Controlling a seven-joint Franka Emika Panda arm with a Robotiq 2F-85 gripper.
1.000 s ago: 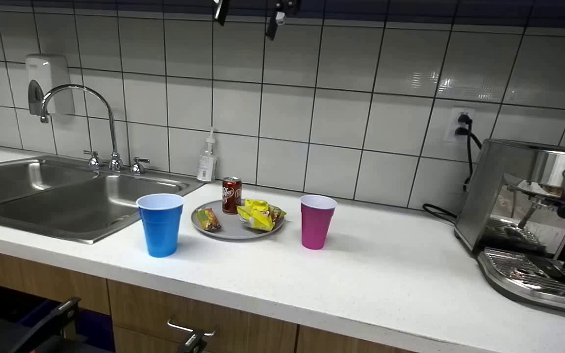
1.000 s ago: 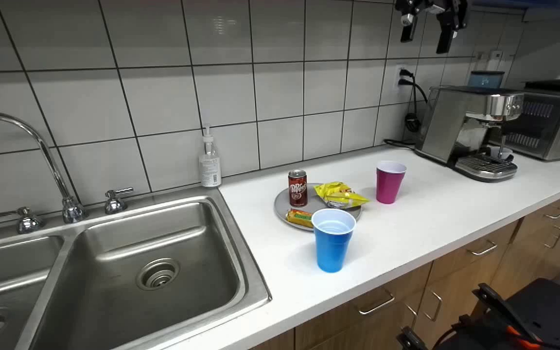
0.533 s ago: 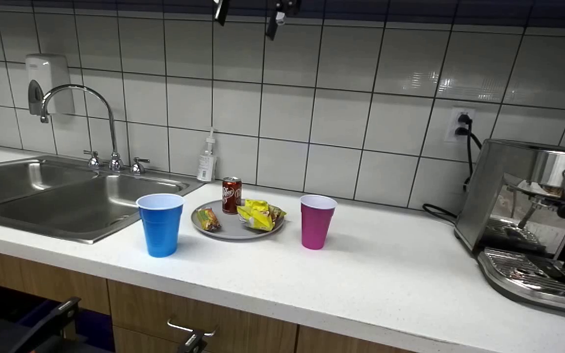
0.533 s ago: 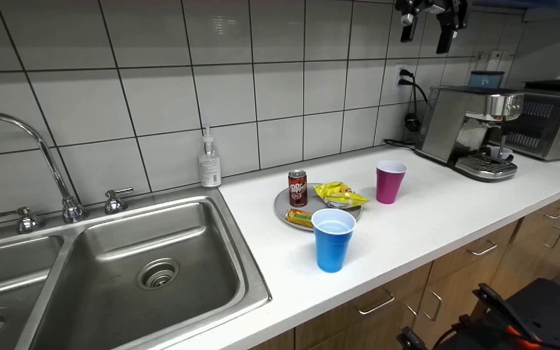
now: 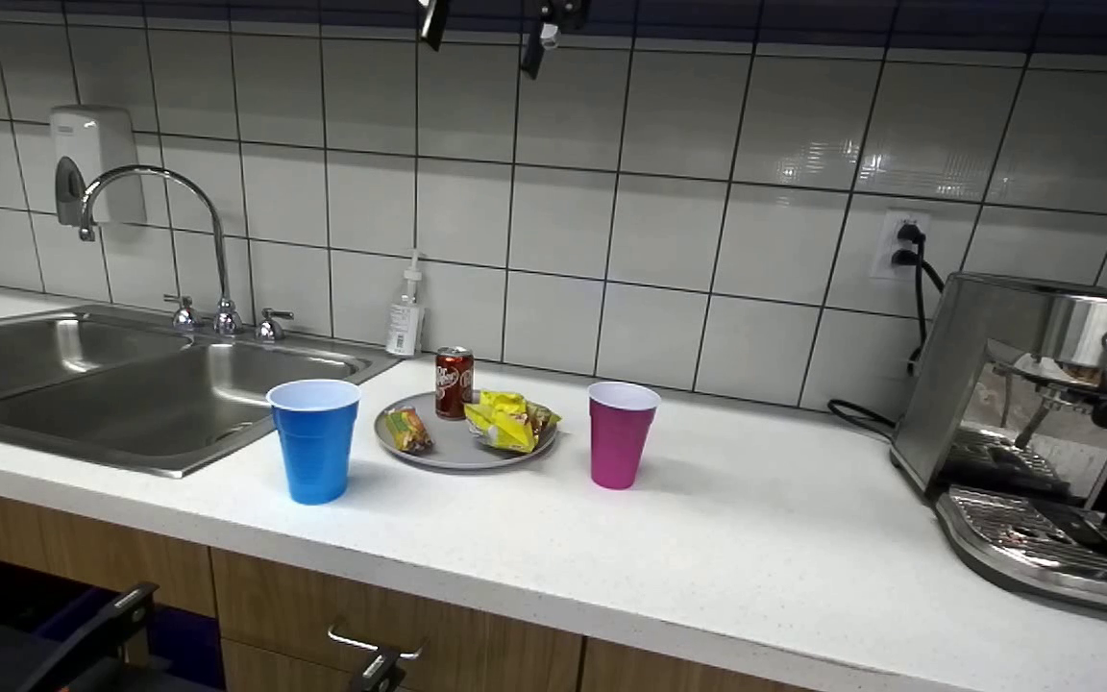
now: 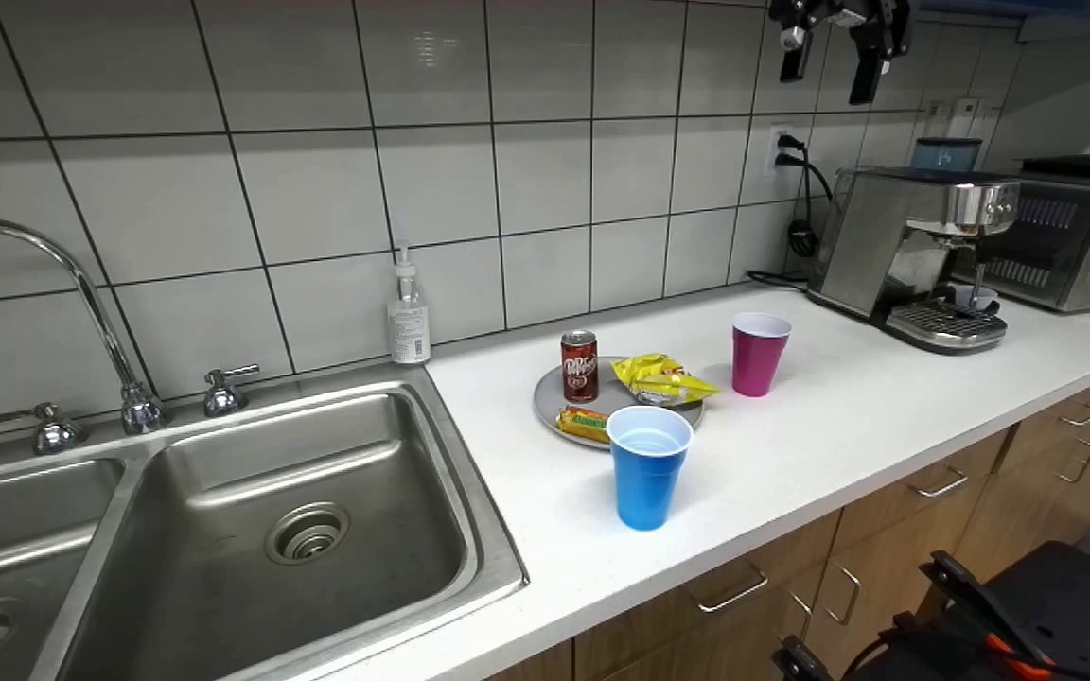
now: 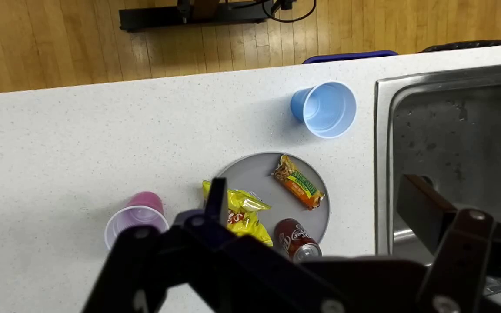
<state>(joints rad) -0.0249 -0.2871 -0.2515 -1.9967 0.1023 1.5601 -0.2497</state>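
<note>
One crinkled, glossy yellow bag [image 6: 663, 380], one slim wrapped bar [image 7: 299, 184] and one upright can [image 6: 580, 369] sat on a smooth round gray plate [image 7: 257, 171], well below the claw [image 6: 827, 89], its jaws spread wide and holding nothing. Speckled white counter [image 7: 81, 143] left room from the plate to its straight front edge and the steel sink [image 7: 382, 174]. Tapered blue cup [image 6: 646, 482] and magenta cup [image 6: 758, 361] stood mouth-up, pale insides showing.
</note>
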